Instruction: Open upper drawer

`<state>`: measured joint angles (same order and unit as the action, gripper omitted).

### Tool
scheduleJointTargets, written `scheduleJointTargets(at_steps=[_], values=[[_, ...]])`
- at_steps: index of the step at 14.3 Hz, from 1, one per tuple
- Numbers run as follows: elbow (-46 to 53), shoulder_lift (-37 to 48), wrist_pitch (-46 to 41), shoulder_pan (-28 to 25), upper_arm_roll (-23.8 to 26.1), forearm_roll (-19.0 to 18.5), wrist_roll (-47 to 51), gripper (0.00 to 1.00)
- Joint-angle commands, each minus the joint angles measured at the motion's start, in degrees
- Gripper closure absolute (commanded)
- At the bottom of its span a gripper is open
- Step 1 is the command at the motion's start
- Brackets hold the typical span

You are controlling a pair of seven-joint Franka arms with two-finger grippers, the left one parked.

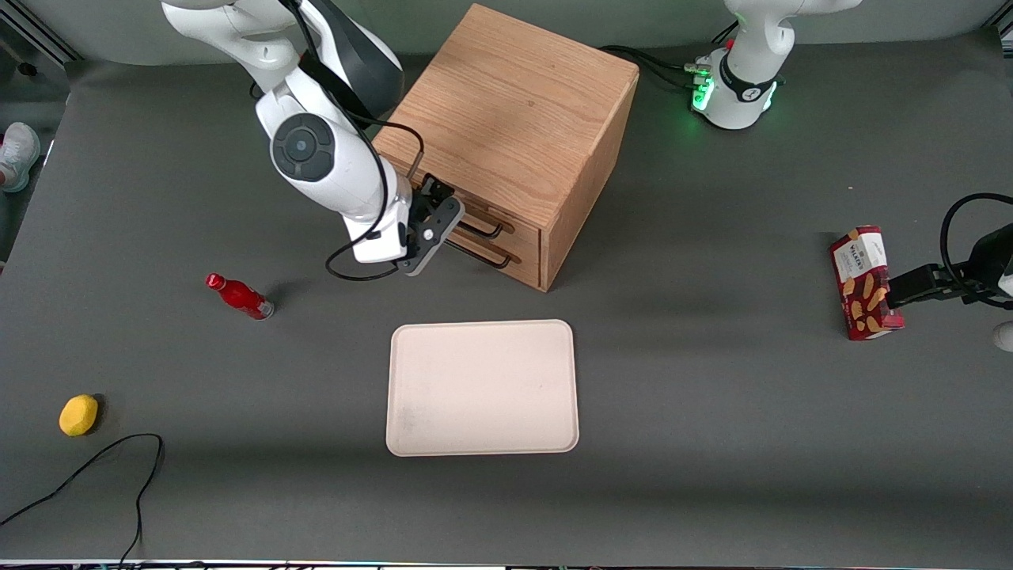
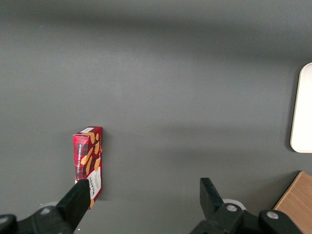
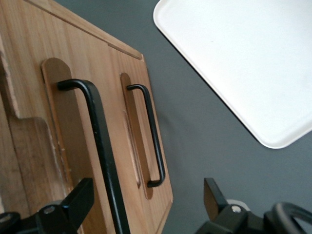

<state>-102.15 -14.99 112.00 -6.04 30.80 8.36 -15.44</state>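
Note:
The light oak cabinet (image 1: 514,119) stands on the grey table, its two drawers facing the front camera at an angle. The upper drawer (image 1: 506,226) has a thin black wire handle (image 1: 484,228); the lower drawer's handle (image 1: 483,255) is just below it. Both drawer fronts look shut. My right gripper (image 1: 435,226) is directly in front of the upper drawer, at the end of its handle nearer the working arm. In the right wrist view the gripper (image 3: 146,195) is open wide, and the upper handle (image 3: 100,146) runs between its fingers, close to one finger (image 3: 78,200). The lower handle (image 3: 153,141) lies beside it.
A cream tray (image 1: 483,443) lies nearer the front camera than the cabinet, also in the right wrist view (image 3: 234,53). A red bottle (image 1: 239,296) and a yellow object (image 1: 78,415) lie toward the working arm's end. A red snack box (image 1: 864,283) lies toward the parked arm's end.

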Motion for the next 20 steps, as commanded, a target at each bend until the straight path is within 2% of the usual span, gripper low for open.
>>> scheduleJointTargets(at_steps=[1,8,11,13,20], values=[[-0.5,-0.6,2.1,-0.6,0.0,2.0,-1.5,0.0],[-0.9,-3.0,7.2,-0.8,-0.2,0.9,-1.9,0.0],[-0.2,-4.0,8.3,-0.2,-0.8,-2.0,-2.1,0.0],[0.1,-4.2,8.3,1.3,-1.2,-2.2,-5.1,0.0],[4.5,-6.3,8.4,1.9,-7.6,-2.1,-10.5,0.0]])
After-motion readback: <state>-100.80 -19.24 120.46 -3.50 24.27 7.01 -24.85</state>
